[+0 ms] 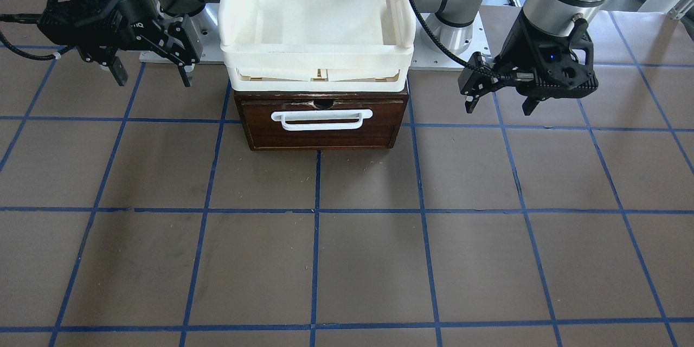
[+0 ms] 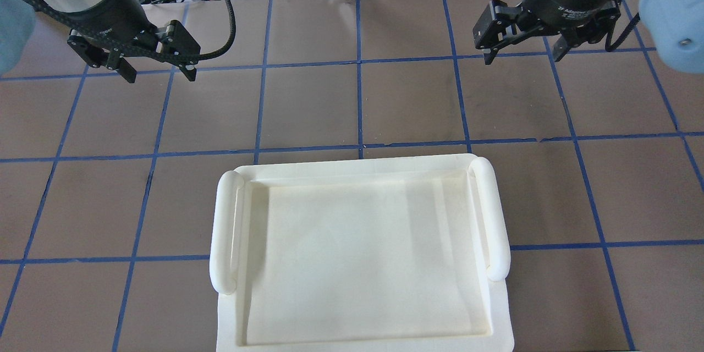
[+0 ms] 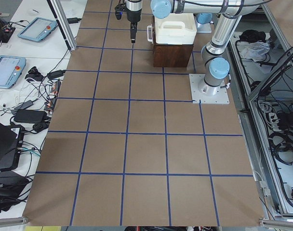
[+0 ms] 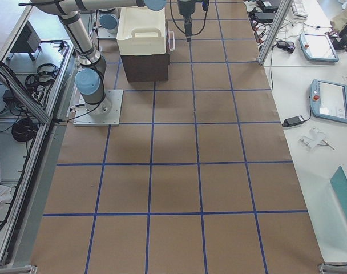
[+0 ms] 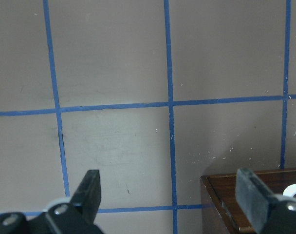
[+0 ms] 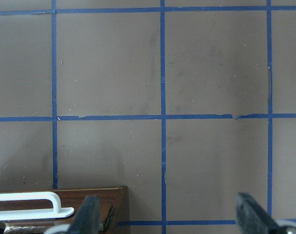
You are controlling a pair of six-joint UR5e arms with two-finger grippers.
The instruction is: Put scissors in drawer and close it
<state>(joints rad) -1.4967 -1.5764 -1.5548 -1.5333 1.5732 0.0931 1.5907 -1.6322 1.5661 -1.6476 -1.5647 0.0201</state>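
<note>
Exterior front-facing, left to right: right gripper (image 1: 152, 73) hangs open and empty, drawer (image 1: 322, 119) looks shut with scissors in no view, left gripper (image 1: 499, 105) open and empty, so the risk is a closed drawer lacking the scissors, unseen.

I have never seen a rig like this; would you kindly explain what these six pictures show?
This is a two-armed robot at a taped table. One camera faces the robot, one looks over its shoulders, two watch from the table's ends, and one sits on each wrist. The left gripper and right gripper hang open and empty on either side of the dark wooden drawer, which looks shut and has a white handle. A white tray stack sits above it. No scissors show in any view.
</note>
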